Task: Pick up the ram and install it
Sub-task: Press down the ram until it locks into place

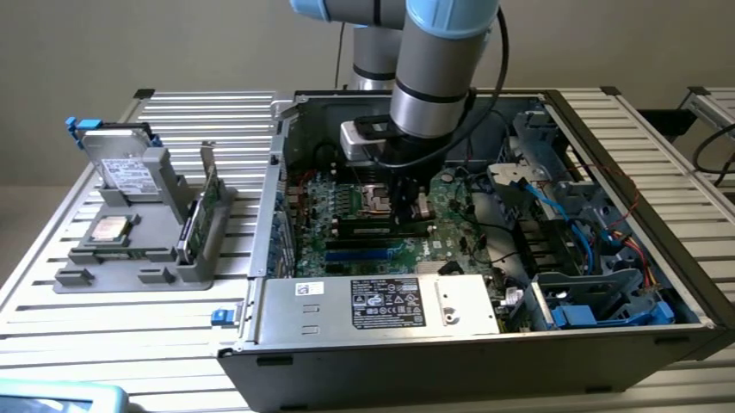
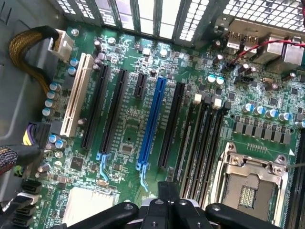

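My gripper (image 1: 404, 209) is down inside the open computer case, just above the motherboard (image 1: 448, 215). In the wrist view the gripper (image 2: 165, 190) is shut, its black fingertips (image 2: 162, 191) pressed together with nothing visible between them. They hover by the near end of the black memory slots (image 2: 202, 143). A long thin green-grey strip, seemingly the ram (image 1: 370, 230), lies along one of these slots (image 2: 187, 143), beside the empty processor socket (image 2: 250, 191). I cannot tell whether the fingertips touch it.
The case walls (image 1: 275, 172) and bundles of blue and black cables (image 1: 574, 224) hem in the arm. The power supply (image 1: 379, 303) fills the front. On the exterior view's left, a grey fixture (image 1: 138, 258) holds a drive (image 1: 126, 172), a processor chip (image 1: 109, 228) and a green expansion card (image 1: 198, 219).
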Available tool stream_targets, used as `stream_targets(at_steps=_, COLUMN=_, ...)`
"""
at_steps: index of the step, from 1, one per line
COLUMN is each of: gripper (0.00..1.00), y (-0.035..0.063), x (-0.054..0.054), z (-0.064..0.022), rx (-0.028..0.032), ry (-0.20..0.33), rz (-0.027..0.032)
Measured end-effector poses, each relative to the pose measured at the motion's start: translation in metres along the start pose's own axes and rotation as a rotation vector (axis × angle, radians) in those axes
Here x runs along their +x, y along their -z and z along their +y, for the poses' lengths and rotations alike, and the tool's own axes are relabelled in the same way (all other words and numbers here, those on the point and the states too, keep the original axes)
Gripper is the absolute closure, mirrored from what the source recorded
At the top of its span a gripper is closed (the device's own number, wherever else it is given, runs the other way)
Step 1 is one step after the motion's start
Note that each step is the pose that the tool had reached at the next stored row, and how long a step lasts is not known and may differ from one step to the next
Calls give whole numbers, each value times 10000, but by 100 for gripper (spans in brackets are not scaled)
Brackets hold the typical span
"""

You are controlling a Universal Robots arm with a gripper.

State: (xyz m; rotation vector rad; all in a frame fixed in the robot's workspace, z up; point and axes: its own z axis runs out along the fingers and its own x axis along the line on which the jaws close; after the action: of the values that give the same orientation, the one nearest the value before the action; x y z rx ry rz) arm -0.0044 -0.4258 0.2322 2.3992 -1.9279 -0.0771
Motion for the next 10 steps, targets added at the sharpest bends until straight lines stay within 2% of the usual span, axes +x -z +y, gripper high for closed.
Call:
stream_targets(at_steps=3, gripper=89, y=0, x=-37, z=33, rx=-50, ry=0, rz=241)
stream_targets(at_steps=6, gripper=89, y=18, x=-81, z=55, rx=-39, ry=-12, rz=393)
stream_targets(at_steps=7, gripper=89, y=23, x=-88, z=62, rx=-38, ry=-18, rz=467)
stream_targets(at_steps=8, gripper=89, y=24, x=-92, z=66, rx=-27, ry=-26, rz=567)
stream_targets(at_steps=9, gripper=89, y=24, x=-93, z=66, rx=-20, ry=-30, rz=609)
stream_targets(at_steps=10, gripper=89, y=24, x=-93, z=66, rx=-19, ry=-30, rz=609)
